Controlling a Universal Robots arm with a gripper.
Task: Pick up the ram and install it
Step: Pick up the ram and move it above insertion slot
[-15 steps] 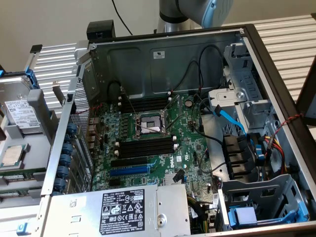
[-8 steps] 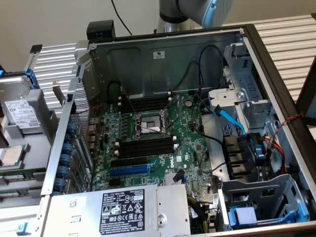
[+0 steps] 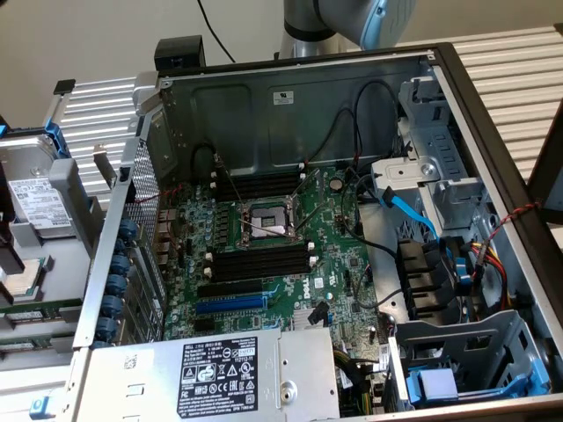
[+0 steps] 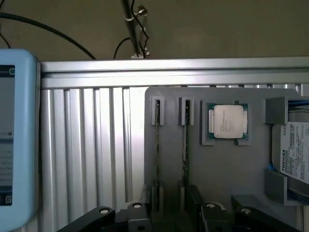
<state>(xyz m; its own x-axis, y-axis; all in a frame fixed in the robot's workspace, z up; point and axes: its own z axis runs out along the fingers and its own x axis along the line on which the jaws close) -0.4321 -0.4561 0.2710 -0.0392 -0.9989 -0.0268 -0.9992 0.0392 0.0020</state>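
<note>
**A:** Looking for the ram [image 4: 186,145]. Where is it?

**B:** It stands on edge in a slot of the grey holder tray [image 4: 217,174], outside the computer case [image 3: 290,114]. In the exterior view that tray lies at nine o'clock of the case.

**A:** What stands next to it?

**B:** A second thin stick [image 4: 157,145] sits in the neighbouring slot, parallel to it and apart. On the ram's other side a processor chip [image 4: 228,121] lies flat in its own recess. Beyond that is a hard drive [image 4: 294,154] with a white label.

**A:** And the gripper?

**B:** The gripper [image 4: 174,218] is nearest the ends of the two sticks. Its jaws are spread wide and hold nothing. I cannot tell whether it touches either stick.

**A:** The arm?

**B:** The arm [image 3: 352,18] is at twelve o'clock in the exterior view, behind the case's back wall.

**A:** And inside the case?

**B:** The processor socket [image 3: 264,224] sits mid-board. Black memory slots [image 3: 264,261] with white end clips lie at its twelve and six o'clock. A blue expansion slot [image 3: 230,303] is at seven, and the power supply [image 3: 211,374] is at six.
</note>
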